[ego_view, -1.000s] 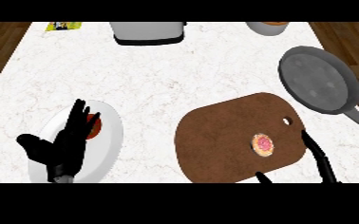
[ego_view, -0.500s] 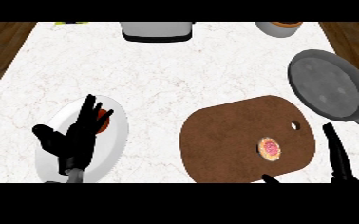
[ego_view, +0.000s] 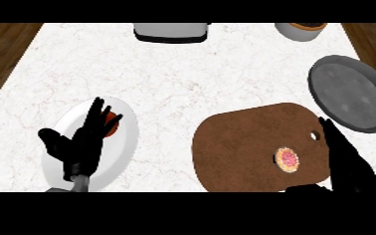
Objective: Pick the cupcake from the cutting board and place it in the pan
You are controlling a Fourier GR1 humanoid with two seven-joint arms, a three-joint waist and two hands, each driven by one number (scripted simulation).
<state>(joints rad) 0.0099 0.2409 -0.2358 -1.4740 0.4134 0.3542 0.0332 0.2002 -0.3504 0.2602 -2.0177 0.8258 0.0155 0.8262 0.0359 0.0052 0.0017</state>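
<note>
**A:** In the head view, where is the cupcake [ego_view: 287, 159] found?

**B:** It is seen lying on the cutting board [ego_view: 246, 144], toward the board's right side, near the worktop's front edge. No lifting can be made out; it is not held by anything.

**A:** And the pan [ego_view: 346, 90]?

**B:** It is placed at the worktop's right edge, just beyond the board's far right corner. Nothing is seen inside it.

**A:** How is the right hand [ego_view: 343, 160] held?

**B:** It is shown beside the board's right edge, near the cupcake, with fingers extended and nothing enclosed. Contact with the cupcake is not shown.

**A:** The left hand [ego_view: 79, 144]?

**B:** It is spread, fingers up, over a white plate [ego_view: 127, 138] near the worktop's front left; a small reddish item [ego_view: 112, 127] is partly hidden behind it.

**A:** So how far along is the task judged to be?

**B:** Nothing is judged completed. The grasp, the carry to the pan and the release are all left to be done.
</note>
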